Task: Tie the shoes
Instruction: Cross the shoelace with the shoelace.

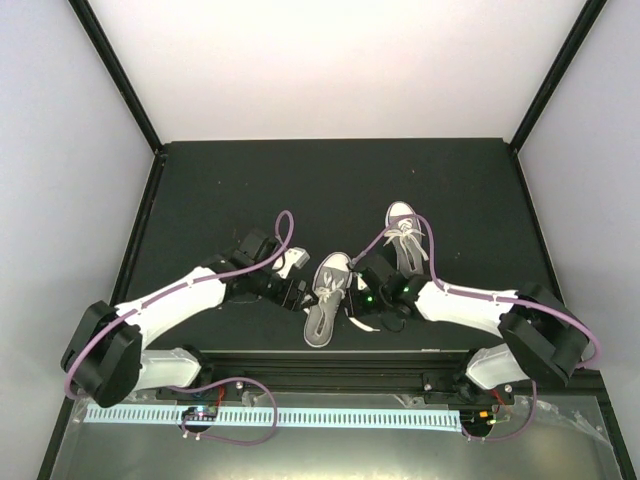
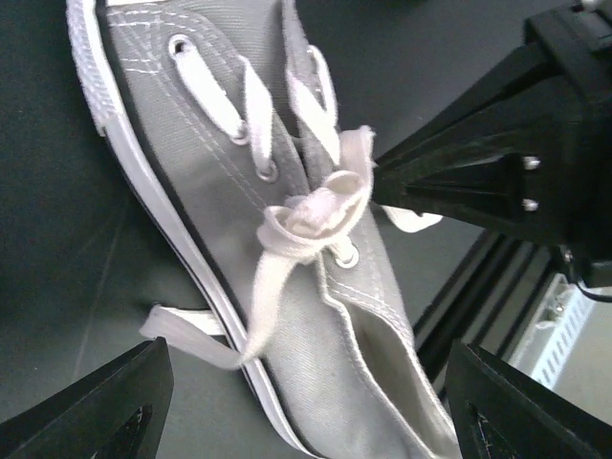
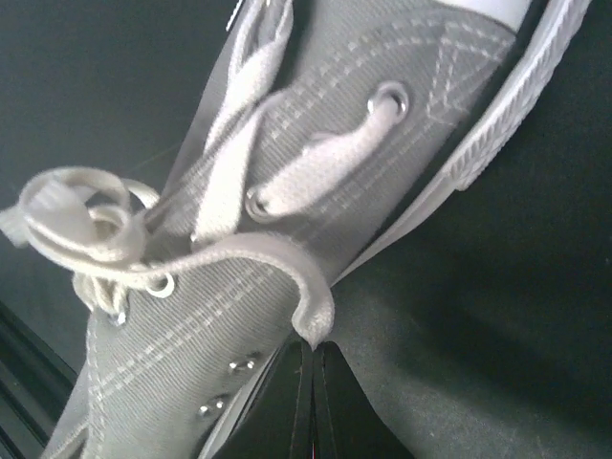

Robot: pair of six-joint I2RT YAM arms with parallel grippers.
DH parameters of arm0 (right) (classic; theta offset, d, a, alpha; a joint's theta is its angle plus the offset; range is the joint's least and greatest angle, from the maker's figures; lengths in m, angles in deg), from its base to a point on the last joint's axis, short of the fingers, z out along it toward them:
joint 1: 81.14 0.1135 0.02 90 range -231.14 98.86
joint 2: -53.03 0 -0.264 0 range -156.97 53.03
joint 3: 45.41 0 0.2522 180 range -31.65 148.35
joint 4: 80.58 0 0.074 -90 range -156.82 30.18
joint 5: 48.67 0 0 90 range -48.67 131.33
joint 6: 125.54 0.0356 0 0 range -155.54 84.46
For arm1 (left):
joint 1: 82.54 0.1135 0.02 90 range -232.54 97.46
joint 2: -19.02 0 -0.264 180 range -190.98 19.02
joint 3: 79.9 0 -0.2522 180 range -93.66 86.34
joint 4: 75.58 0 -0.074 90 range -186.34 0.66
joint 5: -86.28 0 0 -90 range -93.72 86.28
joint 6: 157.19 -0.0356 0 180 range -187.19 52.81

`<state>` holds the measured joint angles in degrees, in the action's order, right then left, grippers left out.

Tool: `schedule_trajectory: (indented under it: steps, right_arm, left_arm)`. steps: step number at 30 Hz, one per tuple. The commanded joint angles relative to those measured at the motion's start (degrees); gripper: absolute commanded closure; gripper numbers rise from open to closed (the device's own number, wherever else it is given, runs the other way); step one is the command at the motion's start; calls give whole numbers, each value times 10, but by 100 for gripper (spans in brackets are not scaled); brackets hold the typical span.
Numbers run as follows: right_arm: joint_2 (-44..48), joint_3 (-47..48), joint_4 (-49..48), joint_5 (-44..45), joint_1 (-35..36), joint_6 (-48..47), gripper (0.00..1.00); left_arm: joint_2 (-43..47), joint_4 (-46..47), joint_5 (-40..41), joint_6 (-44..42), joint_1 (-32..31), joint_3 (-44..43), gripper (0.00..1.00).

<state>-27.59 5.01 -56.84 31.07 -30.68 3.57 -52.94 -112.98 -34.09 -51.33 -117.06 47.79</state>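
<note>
Left tool (image 1: 298,290): fingers (image 2: 96,406) stand wide apart with nothing clamped. In its wrist view one shows in each lower corner.
Right tool (image 1: 352,298): fingers pressed together, and a white lace strand (image 3: 287,263) folds down right at their tips, apparently nipped there.
Near sneaker (image 1: 328,300): a grey canvas low-top with a white sole, lying on the bench (image 1: 200,200) between the two tools. Its laced upper sits ahead of the left tool's fingers, touching neither.
Knot (image 2: 316,215): a loose bunch of white lace over the sneaker's middle eyelets, ahead of the left tool. The tip of the right tool meets it from the side.
Loose lace end (image 2: 186,330): hangs over the sole's edge onto the bench, just ahead of the left tool's left finger.
Eyelets (image 3: 390,98): metal rings with flat lace threaded through, beyond the right tool's tips.
Far sneaker (image 1: 405,232): the same kind, toe pointing away from the arms, its laces spread. It lies beyond the right tool, apart from it and well apart from the left tool.
</note>
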Motion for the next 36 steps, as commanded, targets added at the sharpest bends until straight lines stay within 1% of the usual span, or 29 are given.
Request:
schedule_trajectory:
  steps: [1,3,4,5,8,10,14,16,20,22,27,36]
  right_arm:
    - [14,-11,-13,-5,3,2,98]
    - [16,-12,-13,-7,3,2,98]
    - [17,-13,-14,-9,2,2,98]
    - [17,-13,-15,-10,3,1,98]
    - [18,-13,-15,-12,2,2,99]
    - [20,-13,-15,-13,3,3,98]
    - [20,-13,-16,-19,3,4,98]
    - [18,-13,-15,-23,3,3,98]
    - [16,-12,-15,-27,3,3,98]
    - [15,-11,-16,-28,3,3,99]
    - [10,-11,-17,-30,3,2,98]
    - [7,-10,-20,-33,3,3,98]
  left_arm:
    - [16,-91,-32,-18,-1,-49,19]
    - [19,-82,-25,-16,-2,-51,20]
    - [17,-60,-30,-15,-2,-49,21]
    - [10,-44,-39,-15,-1,-50,24]
    - [-37,-14,-47,-13,-2,-68,39]
    - [-60,10,-49,-17,-1,-79,45]
    - [-94,35,-48,-32,-2,-109,46]
    - [-109,40,-43,-39,-2,-120,45]
    - [-146,26,-37,-59,-4,-144,44]
    - [-158,20,-36,-66,-7,-148,46]
    - [-171,15,-37,-72,-18,-147,59]
    - [-183,5,-14,-71,-24,-147,60]
